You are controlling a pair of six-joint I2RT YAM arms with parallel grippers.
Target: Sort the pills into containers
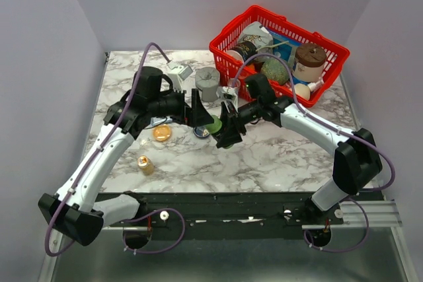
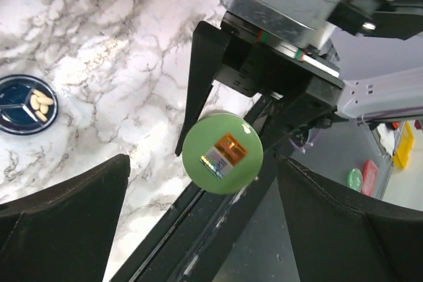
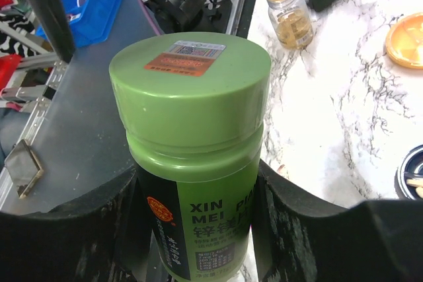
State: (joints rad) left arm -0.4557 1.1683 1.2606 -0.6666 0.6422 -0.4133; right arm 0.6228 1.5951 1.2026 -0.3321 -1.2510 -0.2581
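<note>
Two grippers meet over the middle of the white marble-patterned table (image 1: 264,156), and there's just one bottle between them. The right gripper (image 3: 195,196) has it: both black fingers (image 3: 99,229) are pressed against the sides of a tall green plastic supplement bottle (image 3: 192,137), a firm clamp just below the neck. The bottle's round green screw cap (image 2: 223,153), with its small orange sticker, points straight at the left wrist camera.

Over to the left gripper (image 2: 203,159), and its jaws stand wide apart. The cap sits right in the gap, with clear space on either side. No contact, nothing held.

Now the dishes. The small round dark blue dish (image 2: 13,111) lies flat on the marble, off to one side of the open left gripper and apart from it, with a few pale oblong pills (image 2: 41,104) lying in one section. From overhead it sits just under the spot where the two grippers meet, partly hidden by the bottle. The small round orange dish (image 1: 162,133) rests on the table near it, beneath the left arm.

A little amber glass bottle (image 1: 145,164) stands closer to the arm bases, well apart from both grippers.
</note>
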